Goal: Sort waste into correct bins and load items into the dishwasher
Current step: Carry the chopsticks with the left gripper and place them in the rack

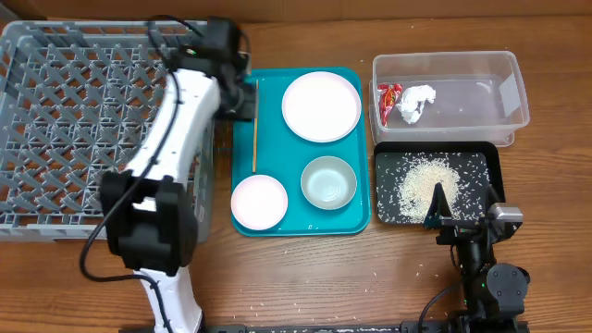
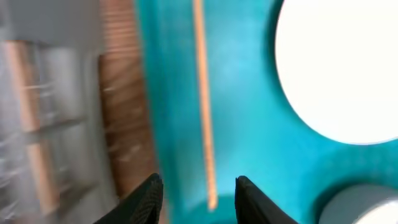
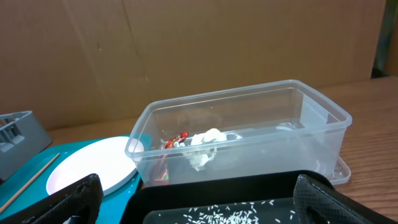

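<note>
On the teal tray [image 1: 353, 153] lie a pale plate [image 1: 321, 105], a smaller pinkish dish [image 1: 259, 201], a grey-green bowl [image 1: 328, 181] and a thin wooden chopstick [image 1: 254, 143]. My left gripper [image 1: 248, 98] hovers at the tray's left edge, between it and the grey dish rack [image 1: 83, 111]. In the left wrist view it [image 2: 199, 190] is open, its tips either side of the chopstick's [image 2: 204, 124] end, not touching it. The clear tub [image 1: 462, 65] holds the red wrapper [image 1: 389, 100] and white tissue [image 1: 417, 102]. Rice [image 1: 427, 178] covers the black tray [image 1: 490, 157]. My right gripper [image 1: 461, 220] stands open and empty at that tray's near edge.
The wooden table in front of the teal tray is bare. My left arm [image 1: 171, 139] crosses the rack's right side. In the right wrist view a brown cardboard wall [image 3: 186, 50] stands behind the tub [image 3: 249, 134].
</note>
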You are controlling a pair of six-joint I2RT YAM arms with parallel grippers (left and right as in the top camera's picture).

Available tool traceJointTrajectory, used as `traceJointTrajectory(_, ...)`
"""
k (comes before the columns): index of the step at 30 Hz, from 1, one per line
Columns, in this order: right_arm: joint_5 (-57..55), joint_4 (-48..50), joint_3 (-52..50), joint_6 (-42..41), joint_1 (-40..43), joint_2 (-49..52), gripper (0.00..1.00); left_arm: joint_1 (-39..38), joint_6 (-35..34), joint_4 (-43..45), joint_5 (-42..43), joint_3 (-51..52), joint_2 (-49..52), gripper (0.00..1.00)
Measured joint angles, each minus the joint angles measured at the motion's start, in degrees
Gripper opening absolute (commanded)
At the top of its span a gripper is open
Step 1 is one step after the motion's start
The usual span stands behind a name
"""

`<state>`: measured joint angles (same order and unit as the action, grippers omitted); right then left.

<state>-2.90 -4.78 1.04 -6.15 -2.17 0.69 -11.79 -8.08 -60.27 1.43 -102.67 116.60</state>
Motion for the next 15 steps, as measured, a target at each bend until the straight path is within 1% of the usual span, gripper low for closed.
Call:
traceJointTrajectory(3, -0.02, 0.0, 0.0, 0.0, 0.0, 0.0, 1.0, -2.58, -3.85, 6.91, -1.03, 6.97, 0.11, 0.39)
traceJointTrajectory(5, 0.0, 0.0, 0.0, 0.0, 0.0, 0.0, 1.0, -2.97, -5.81, 11.28, -1.64, 11.3, 0.83, 0.35)
traceJointTrajectory(8, 0.0, 0.02, 0.0, 0.02, 0.0, 0.0, 1.0, -2.8, -7.3, 13.09, -2.47, 13.07, 3.85, 0.28)
traceJointTrajectory(10, 0.0, 0.0, 0.0, 0.02, 0.0, 0.0, 1.0, -2.82, -7.8, 13.2, -2.58, 13.14, 6.62, 0.07)
traceJointTrajectory(11, 0.0, 0.02, 0.0, 0.02, 0.0, 0.0, 1.0, -2.82, -8.02, 13.42, -2.49, 12.9, 6.78, 0.04)
traceJointTrajectory(13, 0.04, 0.0, 0.0, 0.0, 0.0, 0.0, 1.0, -2.82, -8.04, 12.94, -2.49, 12.66, 6.95, 0.04)
traceJointTrajectory(15, 0.07, 0.0, 0.0, 0.02, 0.0, 0.0, 1.0, -2.82, -8.07, 10.01, -2.51, 11.87, 6.97, 0.04)
